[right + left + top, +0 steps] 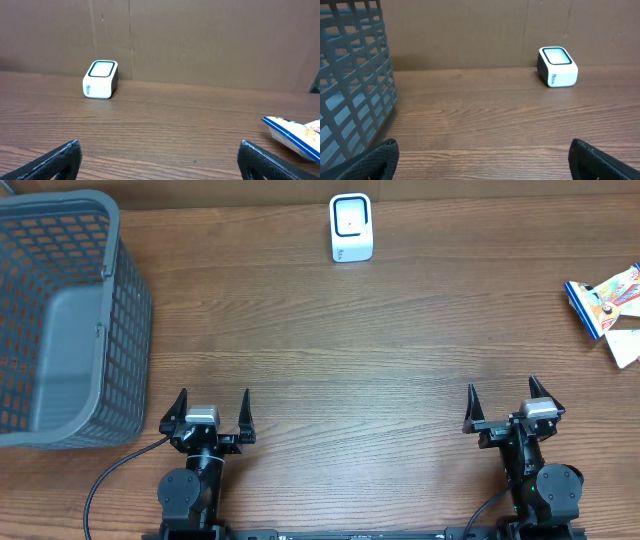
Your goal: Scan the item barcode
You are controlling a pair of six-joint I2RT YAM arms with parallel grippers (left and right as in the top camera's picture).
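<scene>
A small white barcode scanner [351, 227] with a dark-framed window stands at the far middle of the wooden table; it also shows in the left wrist view [557, 66] and the right wrist view [100, 79]. A colourful blue-edged packet, the item [604, 300], lies at the far right edge, and part of it shows in the right wrist view [295, 132]. My left gripper [208, 409] rests open near the front left with nothing between its fingers. At the front right my right gripper [502, 398] is open and empty, well short of the packet.
A large grey mesh basket [120, 310] stands at the left, close to the left arm, its wall filling the left of the left wrist view [355, 85]. A second pale packet [626, 347] lies just in front of the item. A brown cardboard wall backs the table.
</scene>
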